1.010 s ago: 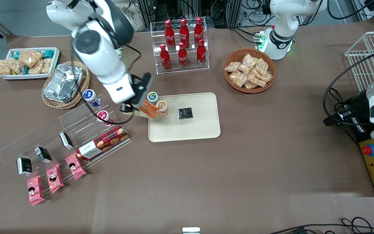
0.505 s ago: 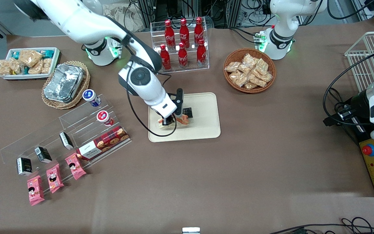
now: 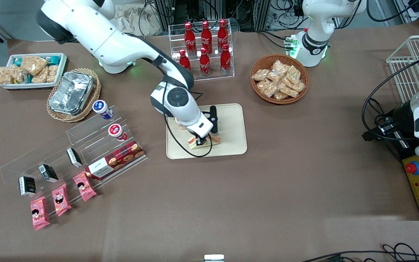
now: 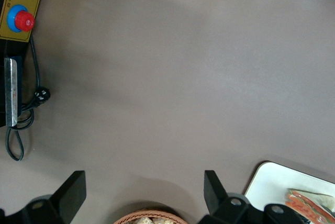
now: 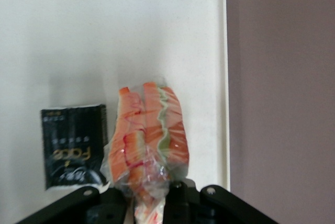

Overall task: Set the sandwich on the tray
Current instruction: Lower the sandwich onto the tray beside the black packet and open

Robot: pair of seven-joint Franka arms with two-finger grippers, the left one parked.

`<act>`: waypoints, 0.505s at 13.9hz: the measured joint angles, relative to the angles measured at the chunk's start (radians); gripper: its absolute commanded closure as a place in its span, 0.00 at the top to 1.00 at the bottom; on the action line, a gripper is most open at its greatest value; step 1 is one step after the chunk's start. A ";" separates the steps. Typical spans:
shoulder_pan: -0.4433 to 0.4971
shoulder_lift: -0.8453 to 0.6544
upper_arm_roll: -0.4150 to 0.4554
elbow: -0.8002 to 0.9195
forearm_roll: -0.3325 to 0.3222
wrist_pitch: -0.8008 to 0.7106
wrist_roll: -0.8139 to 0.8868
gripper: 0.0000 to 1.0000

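Your end effector (image 3: 205, 140) has dropped lower over the tray (image 3: 231, 143) in the last half second, clenched on the sandwich (image 5: 149, 140), beside the black packet (image 5: 70, 153). Looks ready to release.

— How is the light in the front view?
— Bright and even, from overhead. The brown table (image 3: 231, 203) carries only broad, soft shading across the lower part of the frame. The foil container (image 3: 70, 92) glints.
— And up close?
— In the right wrist view the tray (image 5: 104, 25) is washed almost white, with a soft grey shadow around the sandwich (image 5: 149, 135). Its wrap catches small highlights. The gripper (image 5: 149, 198), clamped on it just above the tray, looks dark and slightly blurred. The left wrist view is duller and flat.
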 measured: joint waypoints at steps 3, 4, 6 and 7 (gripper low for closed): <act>0.084 0.009 -0.074 0.040 0.000 -0.001 0.080 0.99; 0.090 0.011 -0.080 0.045 0.000 -0.001 0.103 0.99; 0.090 0.011 -0.085 0.056 0.000 -0.005 0.127 0.99; 0.089 0.007 -0.087 0.067 0.000 -0.027 0.137 0.99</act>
